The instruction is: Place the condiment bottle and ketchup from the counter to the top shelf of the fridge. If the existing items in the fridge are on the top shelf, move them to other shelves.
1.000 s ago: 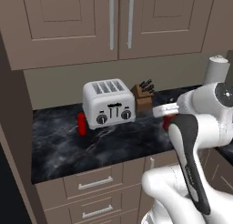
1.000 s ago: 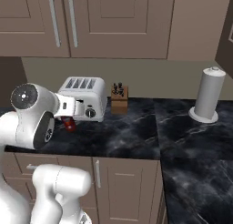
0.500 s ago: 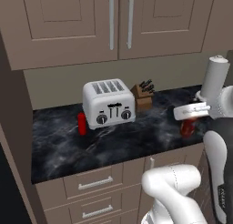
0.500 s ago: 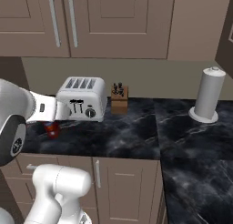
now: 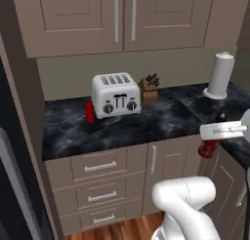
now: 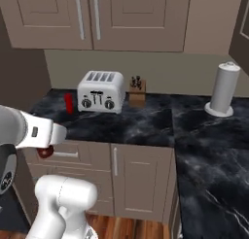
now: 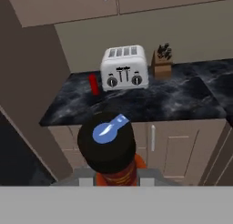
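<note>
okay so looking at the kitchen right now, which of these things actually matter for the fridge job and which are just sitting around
Part of the job:
gripper, shut on the dark-capped red bottle
slim red bottle on the counter, left of the toaster

Just sitting there:
toaster
knife block
paper towel roll

toaster (image 5: 116, 93): 1 | knife block (image 5: 149, 88): 1 | paper towel roll (image 5: 220, 74): 1 | red bottles (image 5: 90, 112): 2

White arm, dark joints

The arm (image 5: 188, 205) has glossy, rounded white shells; a grey band and small dark mark sit on its upper link (image 6: 29, 131).
</note>
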Available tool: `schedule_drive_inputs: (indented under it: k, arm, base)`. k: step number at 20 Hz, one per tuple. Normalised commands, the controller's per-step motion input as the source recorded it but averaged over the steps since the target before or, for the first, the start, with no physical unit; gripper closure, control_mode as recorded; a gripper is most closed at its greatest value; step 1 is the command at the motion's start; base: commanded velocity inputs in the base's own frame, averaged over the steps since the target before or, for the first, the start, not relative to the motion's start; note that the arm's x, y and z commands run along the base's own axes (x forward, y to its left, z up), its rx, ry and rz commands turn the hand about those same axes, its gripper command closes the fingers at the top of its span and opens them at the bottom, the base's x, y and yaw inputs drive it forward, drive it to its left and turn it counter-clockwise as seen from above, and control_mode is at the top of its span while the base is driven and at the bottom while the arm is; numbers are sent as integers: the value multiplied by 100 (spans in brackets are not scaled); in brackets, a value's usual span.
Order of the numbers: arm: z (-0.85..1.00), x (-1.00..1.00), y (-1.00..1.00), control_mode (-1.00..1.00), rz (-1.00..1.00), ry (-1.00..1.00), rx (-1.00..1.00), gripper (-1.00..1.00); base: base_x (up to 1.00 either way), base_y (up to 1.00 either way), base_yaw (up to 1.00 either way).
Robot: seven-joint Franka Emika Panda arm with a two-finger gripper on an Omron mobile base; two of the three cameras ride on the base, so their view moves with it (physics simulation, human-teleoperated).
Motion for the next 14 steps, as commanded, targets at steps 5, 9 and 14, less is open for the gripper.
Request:
schedule_drive_inputs:
  k: [5,9,14]
  arm:
    - [0,0,0,100,0,0,0,100]
    - [0,0,0,100,0,0,0,100]
    - [0,0,0,100,0,0,0,100]
  base:
    - [-100,66,22]
    - [-99,100,22]
    - [-78,100,19]
